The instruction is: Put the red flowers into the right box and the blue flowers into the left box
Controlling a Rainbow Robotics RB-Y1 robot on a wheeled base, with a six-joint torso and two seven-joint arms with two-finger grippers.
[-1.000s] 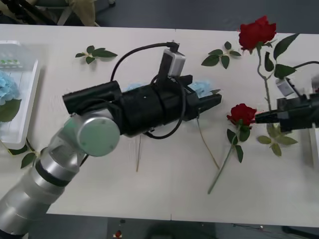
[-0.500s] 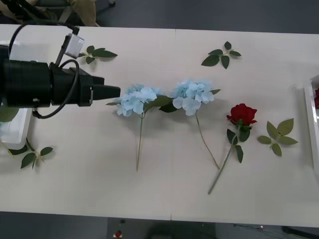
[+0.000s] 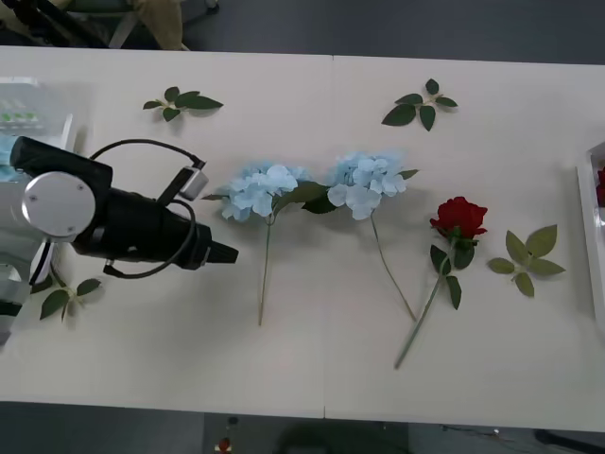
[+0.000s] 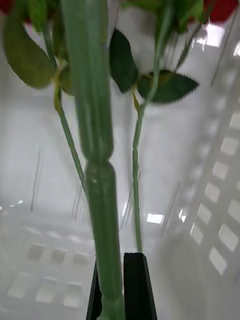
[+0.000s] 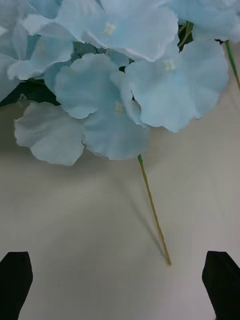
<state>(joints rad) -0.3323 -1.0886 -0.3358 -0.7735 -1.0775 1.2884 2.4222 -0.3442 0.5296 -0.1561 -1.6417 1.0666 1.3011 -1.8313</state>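
The left gripper, black and two-fingered on a black forearm with a round silver joint, hovers low over the white counter near its left edge, just beside the pale-blue puffy artificial hydrangeas; in the left wrist view its fingers stand wide apart at the two corners with nothing between them, pointed at the blue petals and a thin yellow-green stem. Two blue flower heads lie side by side at the middle of the counter, stems trailing toward the near edge. The white shallow plastic tray with green marks sits at the left edge, partly behind the arm. One deep-red artificial rose with a long green stem lies right of centre, well apart from the thin white rim of the right box at the right edge. In the right wrist view the right gripper has its black fingers pinched narrow on a thick green rose stem, inside a white slotted basket wall. Loose green leaf sprigs lie near the far edge
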